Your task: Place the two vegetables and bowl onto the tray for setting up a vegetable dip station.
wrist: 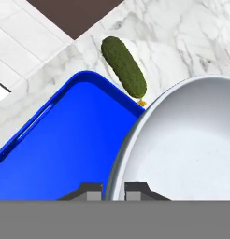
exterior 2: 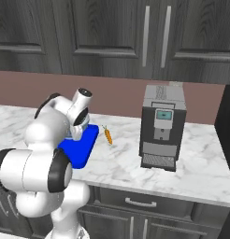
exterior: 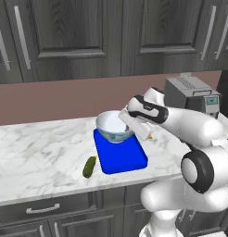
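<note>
The gripper is clamped on the rim of the round, smooth pale bowl, held over the far end of the flat glossy blue tray. On the veined marble counter the stubby, pebbly cucumber lies just beside the tray's left edge (the 2 are apart), and the thin orange carrot lies off its right side.

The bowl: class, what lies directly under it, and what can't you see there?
Under the bowl lies the blue tray, near its far end. Whether they touch is hidden by the bowl.

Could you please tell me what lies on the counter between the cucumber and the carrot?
The blue tray lies between the cucumber and the carrot, with the bowl over its far end; the left base view shows it best.
</note>
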